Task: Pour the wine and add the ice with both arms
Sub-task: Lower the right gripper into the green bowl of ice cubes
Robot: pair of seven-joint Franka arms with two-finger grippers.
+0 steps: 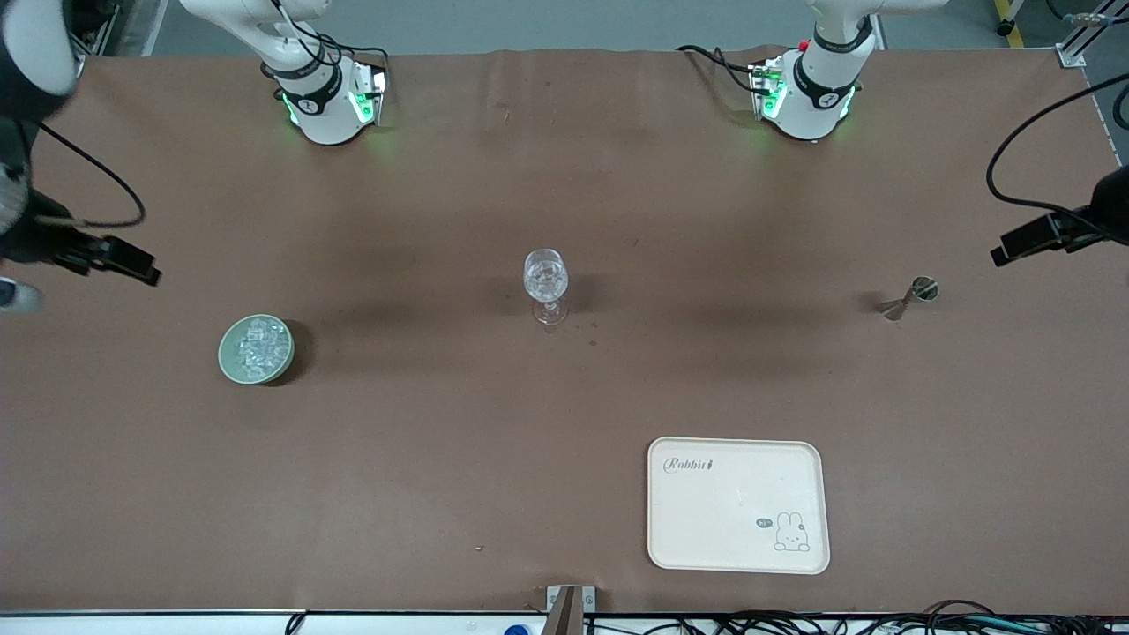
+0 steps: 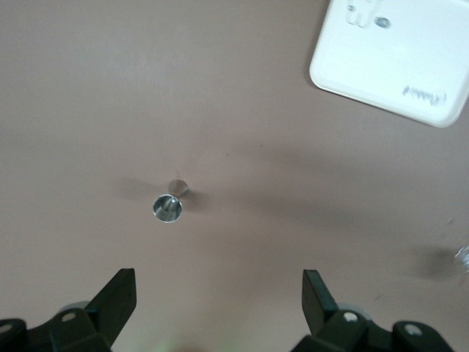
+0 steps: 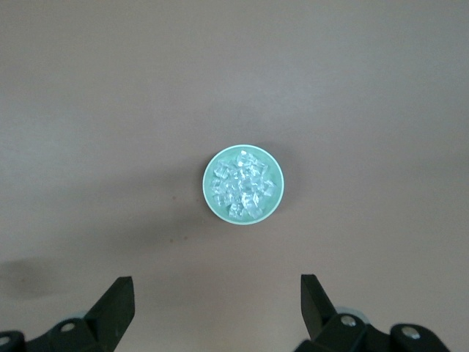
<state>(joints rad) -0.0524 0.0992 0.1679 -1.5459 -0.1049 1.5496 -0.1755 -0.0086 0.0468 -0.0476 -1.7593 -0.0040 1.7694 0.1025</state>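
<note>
A clear stemmed glass (image 1: 546, 284) stands upright mid-table. Ice (image 1: 258, 346) fills a pale green bowl (image 1: 231, 363) toward the right arm's end; in the right wrist view the ice (image 3: 242, 186) shows as small clear cubes. My right gripper (image 3: 218, 297) hangs open and empty high over the table by that bowl. A small metal measuring cup (image 1: 912, 295) sits toward the left arm's end, and my left gripper (image 2: 220, 293) hangs open and empty over the table near the cup (image 2: 168, 207). No wine shows in any view.
A cream tray (image 1: 737, 459) with a rabbit drawing lies nearer the front camera than the glass; its corner (image 2: 344, 66) shows in the left wrist view. The arms' bases (image 1: 326, 106) (image 1: 807, 97) stand along the table's edge farthest from the front camera. Brown cloth covers the table.
</note>
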